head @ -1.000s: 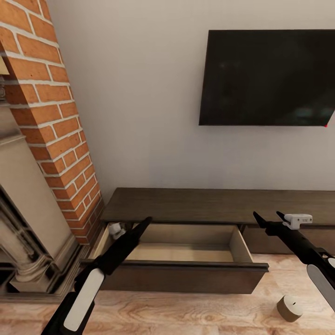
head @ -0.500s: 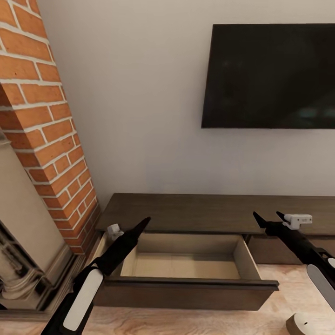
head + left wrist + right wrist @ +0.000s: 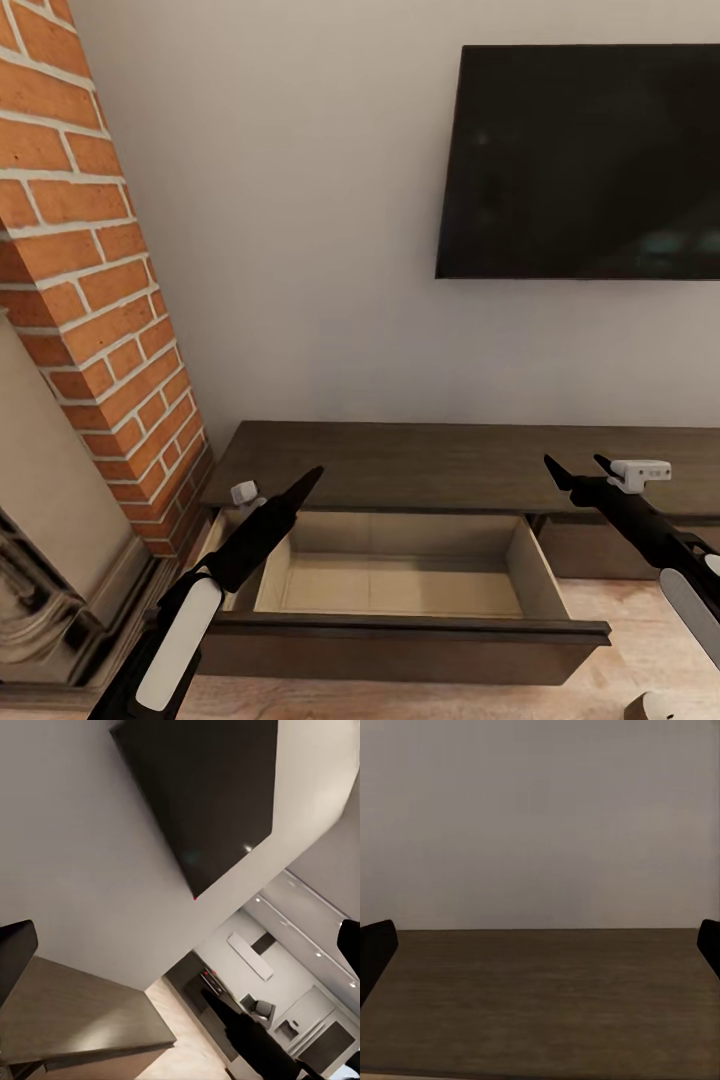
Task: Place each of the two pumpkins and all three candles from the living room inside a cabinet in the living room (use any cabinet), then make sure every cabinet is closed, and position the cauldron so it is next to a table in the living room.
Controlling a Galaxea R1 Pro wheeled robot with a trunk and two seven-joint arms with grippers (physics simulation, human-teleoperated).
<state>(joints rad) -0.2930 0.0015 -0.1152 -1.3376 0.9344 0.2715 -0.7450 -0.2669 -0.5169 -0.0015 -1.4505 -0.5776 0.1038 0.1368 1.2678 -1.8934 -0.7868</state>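
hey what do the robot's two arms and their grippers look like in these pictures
Both arms are slim and black with a long white panel on the forearm. Each tapers into black pointed fingers: left gripper, right gripper. A small white boxy module sits near each wrist.

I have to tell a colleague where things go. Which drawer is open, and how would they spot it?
Find the black TV on the wall; below it runs the long dark brown cabinet. The open drawer is at its end nearest the brick column, pulled out toward the robot. Its pale beige inside shows, unlike the shut dark front beside it.
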